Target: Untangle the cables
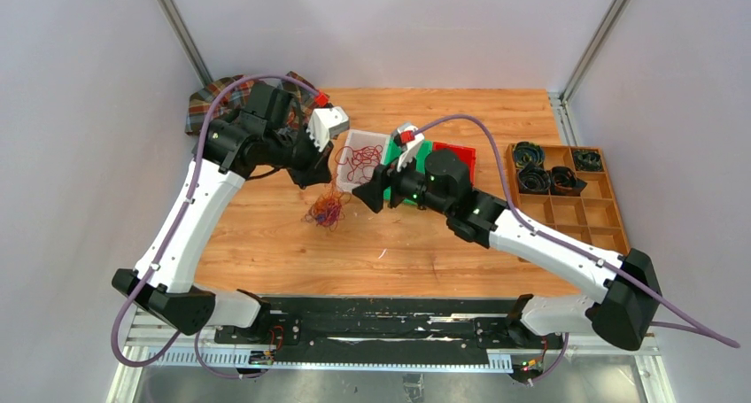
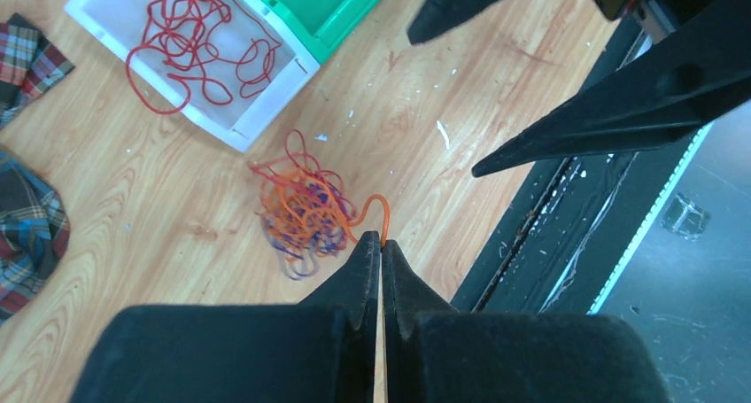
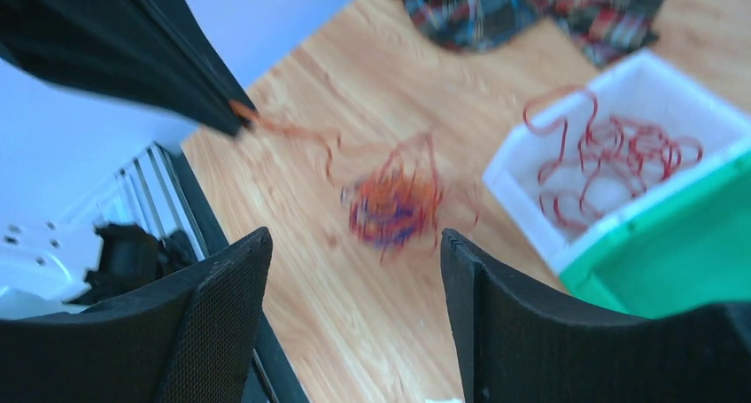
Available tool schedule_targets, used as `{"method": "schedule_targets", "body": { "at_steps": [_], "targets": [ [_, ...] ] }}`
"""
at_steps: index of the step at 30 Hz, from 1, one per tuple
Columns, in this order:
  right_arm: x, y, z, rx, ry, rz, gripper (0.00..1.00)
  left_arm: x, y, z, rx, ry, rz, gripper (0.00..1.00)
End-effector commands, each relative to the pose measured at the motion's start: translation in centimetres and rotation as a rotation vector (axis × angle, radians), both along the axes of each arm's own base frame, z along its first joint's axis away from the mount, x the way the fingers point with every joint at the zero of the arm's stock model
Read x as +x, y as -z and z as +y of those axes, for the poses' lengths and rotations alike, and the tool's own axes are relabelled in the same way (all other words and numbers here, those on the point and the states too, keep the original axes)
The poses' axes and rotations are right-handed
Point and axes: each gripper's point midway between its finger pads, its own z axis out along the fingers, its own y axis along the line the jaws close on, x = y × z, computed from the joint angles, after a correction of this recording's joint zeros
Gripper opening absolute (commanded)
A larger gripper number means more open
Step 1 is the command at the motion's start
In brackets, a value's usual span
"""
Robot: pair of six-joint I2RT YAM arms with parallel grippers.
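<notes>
One orange cable point(image 2: 375, 206) pinched in left pincer point(image 2: 382, 245), tangle point(image 2: 301, 215) just beside

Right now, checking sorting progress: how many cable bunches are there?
2: a red bunch in the white bin, and a mixed tangle beside that bin, its orange strand in the left gripper.

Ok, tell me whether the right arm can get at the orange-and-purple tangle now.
Probably yes: the right gripper stands open facing the tangle with nothing between; the left gripper only pinches one orange strand off to the side.
</notes>
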Motion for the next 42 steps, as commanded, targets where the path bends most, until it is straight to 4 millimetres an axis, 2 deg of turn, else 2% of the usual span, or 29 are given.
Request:
{"method": "schedule_targets", "body": {
  "at_steps": [1,3,7,20,24,31,37,42],
  "targets": [
    [0.9,-4.3,1.9,0.063,-0.024,-0.094,0.7,-1.1,-0.1,0.2,0.01,-0.001,0.023,0.0],
    [0.8,-5.4,2.8,0.098,-0.052,-0.107,0.7,-1.2,0.0,0.2,0.017,0.003,0.028,0.01],
    [0.8,-5.7,3.8,0.134,-0.078,-0.108,0.7,-1.5,-0.3,0.1,0.011,0.016,0.034,0.0],
    [0.6,-4.7,5.0,0.155,-0.119,-0.078,0.67,-2.2,-0.5,-0.3,0.016,0.068,0.047,0.0],
    [0.5,-4.0,3.9,0.149,-0.083,-0.073,0.66,-1.9,-0.8,-0.1,0.037,0.067,0.027,0.0],
    [-0.3,-3.8,1.4,0.23,-0.003,-0.06,0.66,-1.6,-1.1,0.2,0.081,0.064,-0.019,0.01],
    [-1.4,-4.5,3.9,0.19,-0.083,-0.101,0.66,-1.8,-0.9,0.0,0.095,0.081,-0.022,0.0],
    [-0.4,-4.3,5.1,0.176,-0.07,-0.104,0.65,-2.2,-1.4,0.1,0.097,0.096,-0.027,0.01]
  ]
}}
